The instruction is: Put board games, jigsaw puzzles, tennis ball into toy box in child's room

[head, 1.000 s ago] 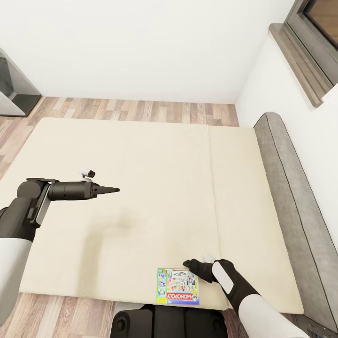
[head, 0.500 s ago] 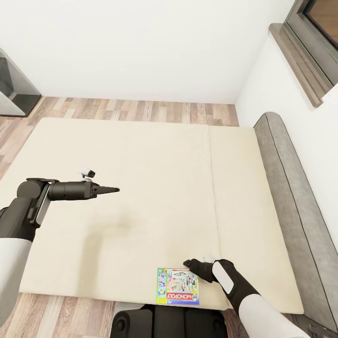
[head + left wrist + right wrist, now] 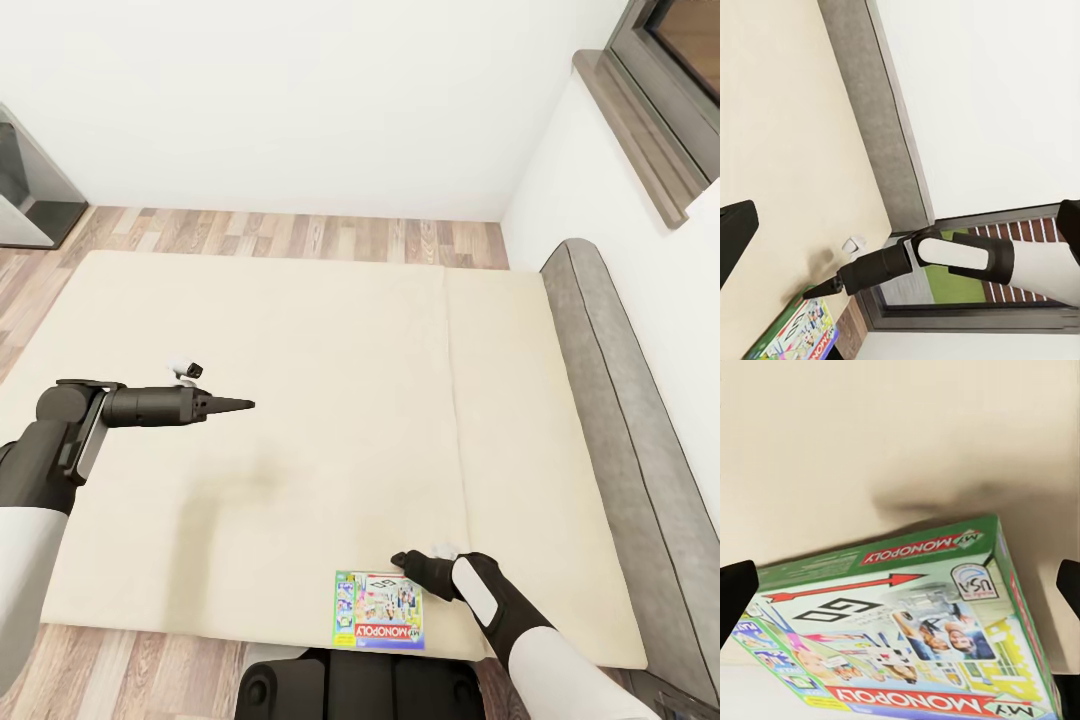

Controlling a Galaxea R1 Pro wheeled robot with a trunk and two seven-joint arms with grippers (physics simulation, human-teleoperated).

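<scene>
Monopoly board game (image 3: 379,609) lies flat on the bed (image 3: 330,400) at its near edge. Right gripper (image 3: 398,559) hovers at the box's corner, fingers spread wide, holding nothing. Left gripper (image 3: 245,404) is raised over the mattress, well apart, fingers spread wide, empty

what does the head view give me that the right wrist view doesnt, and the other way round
Head view alone: the whole bed with its grey headboard, the wood floor, the left hand held out above the mattress, and the right hand at the far right corner of the board game, which lies at the bed's near edge.

Right wrist view alone: the box print up close, with "MY MONOPOLY" on the side and the red lower band, a "GO" arrow, and the dark fingertips spread to either side of the box.

Both: the board game lying on beige mattress.
</scene>
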